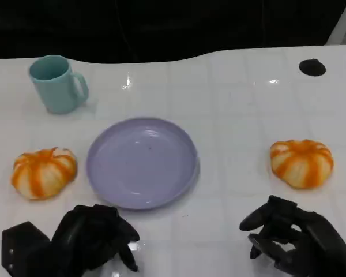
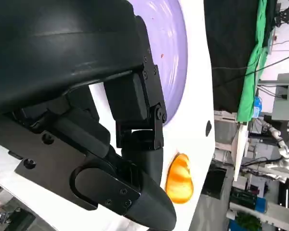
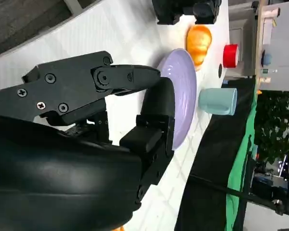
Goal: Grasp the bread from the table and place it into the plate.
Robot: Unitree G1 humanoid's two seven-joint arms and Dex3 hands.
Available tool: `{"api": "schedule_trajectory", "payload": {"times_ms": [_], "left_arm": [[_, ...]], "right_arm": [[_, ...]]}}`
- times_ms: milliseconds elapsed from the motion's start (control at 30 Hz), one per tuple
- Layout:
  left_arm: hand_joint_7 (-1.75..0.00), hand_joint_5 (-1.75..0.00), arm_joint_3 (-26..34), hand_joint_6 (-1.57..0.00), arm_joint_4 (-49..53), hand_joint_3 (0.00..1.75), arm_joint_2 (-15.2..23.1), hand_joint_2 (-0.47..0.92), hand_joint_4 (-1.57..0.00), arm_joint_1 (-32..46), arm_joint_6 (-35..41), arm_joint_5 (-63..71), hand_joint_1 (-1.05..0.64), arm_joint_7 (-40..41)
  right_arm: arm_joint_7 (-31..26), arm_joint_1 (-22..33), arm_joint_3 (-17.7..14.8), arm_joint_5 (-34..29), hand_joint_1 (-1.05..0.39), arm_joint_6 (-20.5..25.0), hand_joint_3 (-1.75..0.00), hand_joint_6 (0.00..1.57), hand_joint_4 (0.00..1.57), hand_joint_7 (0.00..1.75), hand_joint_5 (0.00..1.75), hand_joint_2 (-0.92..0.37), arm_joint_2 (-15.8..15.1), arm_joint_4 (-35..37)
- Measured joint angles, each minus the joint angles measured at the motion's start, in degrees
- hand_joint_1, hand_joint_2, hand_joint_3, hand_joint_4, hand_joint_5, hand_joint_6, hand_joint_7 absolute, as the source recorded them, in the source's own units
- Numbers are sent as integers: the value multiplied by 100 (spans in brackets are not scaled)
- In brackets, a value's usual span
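Note:
Two round orange-and-white breads lie on the white table: one (image 1: 44, 172) left of the lilac plate (image 1: 141, 161), the other (image 1: 301, 163) to its right. My left hand (image 1: 95, 236) hovers at the near edge, below the left bread and the plate's near left rim, fingers loosely bent and holding nothing. Below the right bread, my right hand (image 1: 291, 236) also holds nothing, its thumb apart from the fingers. The left wrist view looks past its own fingers (image 2: 135, 120) to the plate (image 2: 176, 43) and the right bread (image 2: 179, 179). In the right wrist view are the plate (image 3: 183, 91), the left bread (image 3: 200, 41) and my left hand (image 3: 183, 9).
A teal mug (image 1: 57, 83) stands at the far left, behind the left bread; it is also in the right wrist view (image 3: 217, 101). A small black round spot (image 1: 312, 67) marks the table's far right. The table's far edge curves along a dark background.

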Motion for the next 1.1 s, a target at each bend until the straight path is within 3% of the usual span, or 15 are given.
{"api": "schedule_trajectory", "payload": {"times_ms": [233,400,633,900,1100], "left_arm": [[-48,-90,-4,-157,0,0,-14,79,-151,2,-1,0,-105,-1],[-48,-90,-12,-157,-3,0,-37,79,-151,3,0,0,-105,-1],[-49,-90,-15,-157,-14,0,-44,79,-151,12,-1,12,-105,1],[-48,-90,-15,-157,-16,0,-44,79,-151,13,0,9,-105,-1],[-48,-90,-14,-157,-22,0,-44,79,-151,22,0,1,-105,-2]], "right_arm": [[-598,-250,-148,-981,-43,-711,-6,62,44,41,94,-92,-333,90],[-1169,-400,-292,-1594,-42,-945,-1,63,38,20,78,-91,-517,122],[-2277,-673,-421,-3008,-50,-1186,-2,54,28,6,56,-92,-944,136],[-2966,-802,-403,-4368,-55,-598,-3,39,13,0,44,-92,-1360,-146],[-3091,-973,-112,-5441,-58,203,-1,34,3,0,47,-91,-1710,-365]]}}
